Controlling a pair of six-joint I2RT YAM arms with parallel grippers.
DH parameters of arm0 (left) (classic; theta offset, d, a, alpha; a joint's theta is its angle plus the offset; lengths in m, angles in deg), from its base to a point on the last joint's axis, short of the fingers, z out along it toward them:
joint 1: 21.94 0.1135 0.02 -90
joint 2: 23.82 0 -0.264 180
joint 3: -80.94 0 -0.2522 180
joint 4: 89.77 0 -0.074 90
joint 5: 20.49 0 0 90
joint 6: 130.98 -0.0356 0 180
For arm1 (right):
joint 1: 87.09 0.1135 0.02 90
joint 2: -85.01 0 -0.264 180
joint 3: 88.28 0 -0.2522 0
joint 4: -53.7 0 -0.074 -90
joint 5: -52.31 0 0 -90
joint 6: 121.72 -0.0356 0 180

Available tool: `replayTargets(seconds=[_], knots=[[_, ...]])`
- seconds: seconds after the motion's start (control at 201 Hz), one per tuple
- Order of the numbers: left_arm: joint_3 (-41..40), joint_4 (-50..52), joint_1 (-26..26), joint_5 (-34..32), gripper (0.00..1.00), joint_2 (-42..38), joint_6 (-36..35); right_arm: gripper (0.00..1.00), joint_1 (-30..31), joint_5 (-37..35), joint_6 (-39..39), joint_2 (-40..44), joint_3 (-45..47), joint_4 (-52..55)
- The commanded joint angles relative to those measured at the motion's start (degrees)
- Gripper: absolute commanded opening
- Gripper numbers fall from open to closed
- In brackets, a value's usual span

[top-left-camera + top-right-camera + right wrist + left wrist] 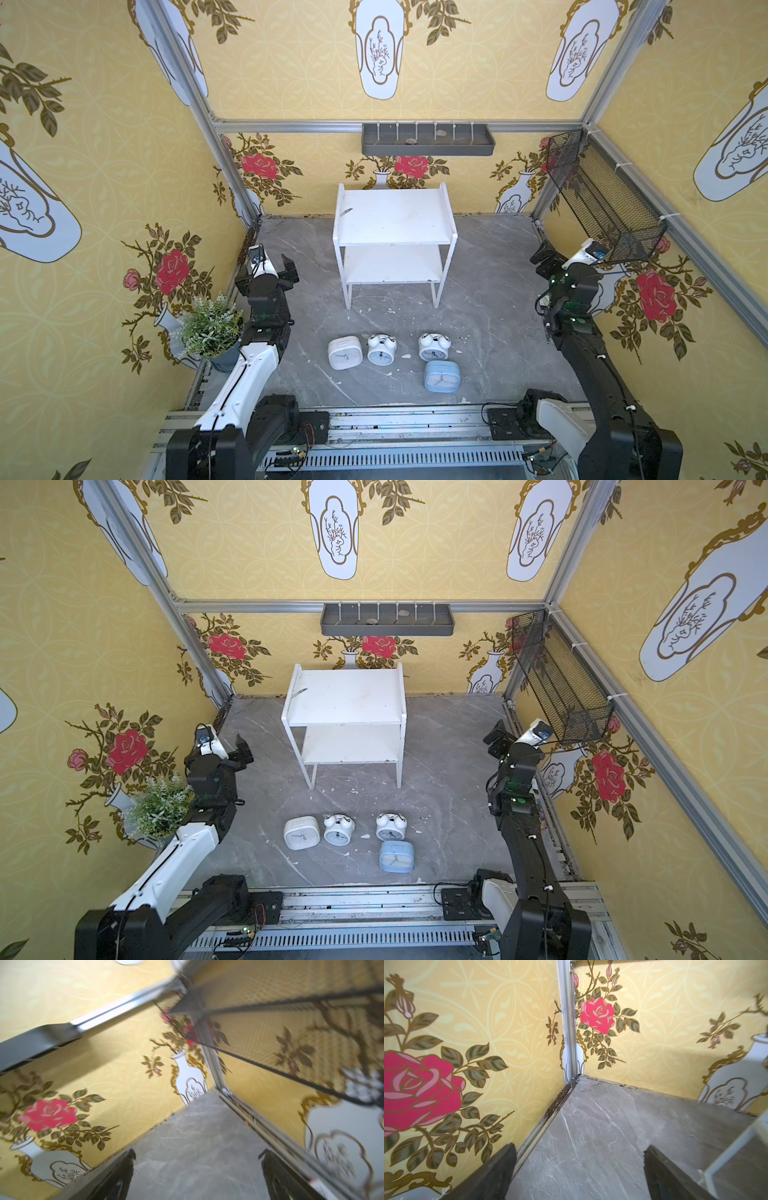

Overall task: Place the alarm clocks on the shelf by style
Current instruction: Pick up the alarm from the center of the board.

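Four alarm clocks lie face up on the grey marble floor near the front, seen in both top views. From left they are a white rounded-square one [345, 353] [301, 833], a white twin-bell one [381, 350] [338, 830] and a second twin-bell one [434, 347] [390, 827]. A light blue rounded-square one [442, 376] [396, 856] lies nearer the front. The white two-tier shelf [395, 216] [345, 696] stands behind them, both tiers bare. My left gripper [271, 257] [580, 1147] is open by the left wall. My right gripper [548, 255] [198, 1152] is open by the right wall. Neither touches a clock.
A potted plant [212, 328] stands at the left beside my left arm. A grey wall tray [428, 139] hangs on the back wall. A black mesh basket [602, 199] [291, 1022] hangs on the right wall just above my right gripper. A metal rail [395, 419] runs along the front.
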Motion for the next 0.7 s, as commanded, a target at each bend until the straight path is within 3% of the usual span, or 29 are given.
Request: replayTargets(seconds=[0.0,0.05,0.114,0.194,0.343,0.438,0.508,0.617,0.692], knots=[[4.83,25.78,-2.67,0.45,0.99,-5.5,12.49,0.99,-4.31,12.49,-9.67,-1.61,-3.36,23.2],[5.63,30.85,-5.61,-0.08,0.99,-8.32,17.93,1.0,-3.15,15.82,-7.61,-1.85,-5.3,27.09],[5.56,35.88,-10.55,-1.03,0.99,-12.26,23.02,0.91,-0.06,18.53,-3.94,-1.19,-8.54,34.02],[4.14,39.71,-17.95,-0.94,0.99,-17.23,27.64,0.89,8.43,17.54,-1.5,2.09,-11.81,43.33],[1.19,44.69,-35.99,-4.67,0.99,-22.12,34.65,0.87,31.53,13.65,-6.49,12.19,-14.11,53.18],[0.2,47.92,-45.4,-9.93,0.98,-21.41,40.42,0.99,47.15,21.89,-6.38,15.06,-15.39,49.82],[1.26,53.12,-47.15,-11.99,0.96,-19.85,47.2,0.98,60.94,19.39,-4.02,12.21,-17.07,48.12],[5.28,66.81,-47.0,-16.15,0.96,-16.98,63.23,0.98,83.09,3.83,1.69,-2.5,-25.13,52.14],[7.91,71.3,-45.65,-15.84,0.95,-15.16,66.31,0.98,88.41,2.1,6.57,-13.78,-31.19,52.8]])
